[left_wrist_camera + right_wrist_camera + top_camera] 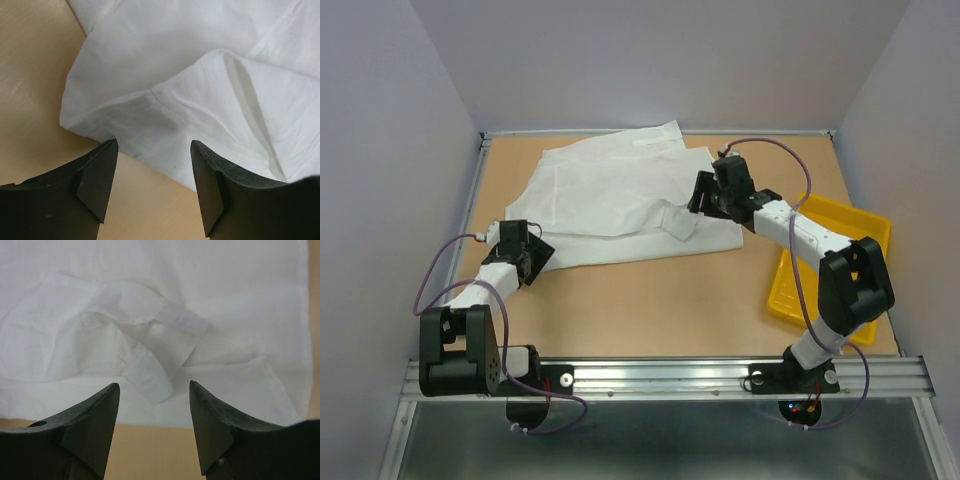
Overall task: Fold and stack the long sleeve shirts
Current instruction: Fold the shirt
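One white long sleeve shirt (620, 195) lies wrinkled and partly folded at the back middle of the table. My left gripper (538, 252) is open and empty at the shirt's near left corner. In the left wrist view the gripper (155, 152) hovers over the shirt's hem (165, 125) and bare wood. My right gripper (703, 196) is open and empty over the shirt's right part. In the right wrist view the gripper (155, 390) faces a sleeve cuff (150, 377) lying on the shirt (150, 285). No second shirt shows.
A yellow plastic tray (825, 262) sits at the right, partly under my right arm. The tan table top (650, 300) has raised rims at the left and back, with grey walls around. A metal rail runs along the near edge.
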You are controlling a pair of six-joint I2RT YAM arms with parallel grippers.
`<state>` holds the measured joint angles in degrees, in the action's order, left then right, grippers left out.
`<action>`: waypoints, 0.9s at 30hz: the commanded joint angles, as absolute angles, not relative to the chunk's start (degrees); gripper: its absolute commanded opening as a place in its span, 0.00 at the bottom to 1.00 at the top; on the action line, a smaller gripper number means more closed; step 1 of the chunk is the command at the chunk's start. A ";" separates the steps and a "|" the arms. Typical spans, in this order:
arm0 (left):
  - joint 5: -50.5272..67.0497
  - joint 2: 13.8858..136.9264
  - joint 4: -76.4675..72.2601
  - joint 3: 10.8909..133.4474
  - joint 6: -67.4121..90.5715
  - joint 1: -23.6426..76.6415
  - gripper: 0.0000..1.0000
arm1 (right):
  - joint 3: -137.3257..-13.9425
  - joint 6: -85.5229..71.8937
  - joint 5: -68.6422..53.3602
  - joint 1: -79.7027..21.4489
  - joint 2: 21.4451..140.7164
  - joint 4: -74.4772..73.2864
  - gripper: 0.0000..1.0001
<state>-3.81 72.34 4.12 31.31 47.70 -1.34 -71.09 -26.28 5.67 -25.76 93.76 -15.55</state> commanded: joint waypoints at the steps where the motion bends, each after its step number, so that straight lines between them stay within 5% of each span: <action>1: -4.04 70.84 4.48 31.03 46.58 -1.67 0.72 | -62.70 -42.44 -4.37 -23.91 94.48 -9.60 0.62; 8: -3.61 71.28 3.87 30.59 46.58 -1.67 0.72 | -58.19 -49.38 -12.13 -23.55 97.12 2.36 0.59; 27: -4.22 71.37 4.48 30.76 46.49 -1.67 0.72 | -54.67 -54.40 -9.58 -23.55 103.45 6.59 0.55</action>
<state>-3.46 72.34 4.12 31.31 47.16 -1.34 -55.79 -53.12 -10.85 -23.64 103.44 3.38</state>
